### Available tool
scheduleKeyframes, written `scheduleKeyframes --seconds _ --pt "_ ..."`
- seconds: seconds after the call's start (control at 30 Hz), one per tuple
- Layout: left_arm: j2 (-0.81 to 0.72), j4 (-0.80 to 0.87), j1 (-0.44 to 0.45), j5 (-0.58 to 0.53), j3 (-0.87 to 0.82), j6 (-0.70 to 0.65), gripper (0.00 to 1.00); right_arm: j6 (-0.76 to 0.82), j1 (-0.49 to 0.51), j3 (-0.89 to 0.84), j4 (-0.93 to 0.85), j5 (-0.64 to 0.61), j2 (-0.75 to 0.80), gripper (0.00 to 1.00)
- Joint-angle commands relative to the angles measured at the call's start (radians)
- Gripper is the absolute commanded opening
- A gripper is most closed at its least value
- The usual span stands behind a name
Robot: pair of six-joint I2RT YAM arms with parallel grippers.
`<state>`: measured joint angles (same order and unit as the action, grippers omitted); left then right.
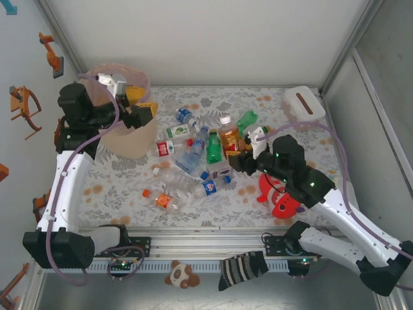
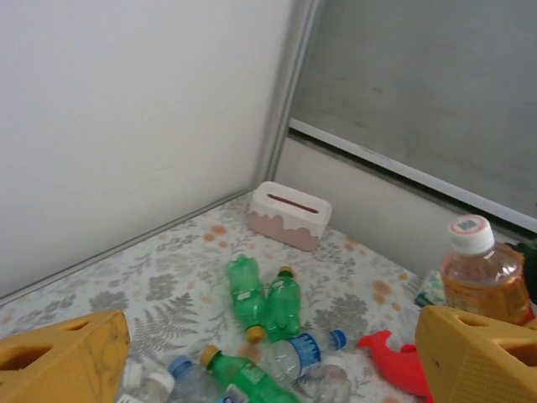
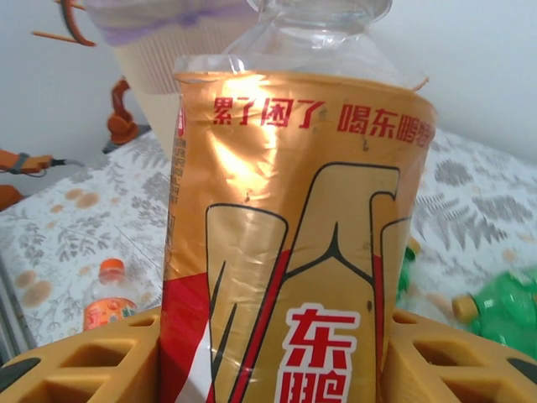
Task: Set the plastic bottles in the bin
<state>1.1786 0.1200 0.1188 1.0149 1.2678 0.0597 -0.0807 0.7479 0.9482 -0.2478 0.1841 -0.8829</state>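
Several plastic bottles (image 1: 193,158) lie scattered on the patterned table, clear and green ones among them. An upright bottle with a gold and red label (image 3: 294,235) stands between my right gripper's (image 3: 273,361) yellow fingers (image 3: 84,361), which press against both its sides. From above, that bottle (image 1: 227,137) is in the middle of the pile with the right gripper (image 1: 237,154) at its right side. My left gripper (image 1: 143,106) hangs over the beige bin (image 1: 129,139) at the back left, open and empty. Its fingers (image 2: 63,357) frame green bottles (image 2: 264,302) on the table.
A red shark toy (image 1: 279,197) lies near the right arm. A white box with a brown slot (image 1: 303,103) sits at the back right corner. A small orange-capped bottle (image 1: 164,200) lies near the front edge. Walls close off the back and right.
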Motion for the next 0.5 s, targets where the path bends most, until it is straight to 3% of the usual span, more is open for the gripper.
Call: scheduleKeyframes --seconds 0.0,0.47 --pt "-0.029 -0.069 0.069 0.047 0.025 0.019 0.89 0.046 0.004 0.062 0.143 0.092 -0.025 0.53" --pt "-0.003 -0.159 0.37 0.045 0.088 0.063 0.94 0.02 0.004 0.158 0.417 0.34 -0.124 0.52"
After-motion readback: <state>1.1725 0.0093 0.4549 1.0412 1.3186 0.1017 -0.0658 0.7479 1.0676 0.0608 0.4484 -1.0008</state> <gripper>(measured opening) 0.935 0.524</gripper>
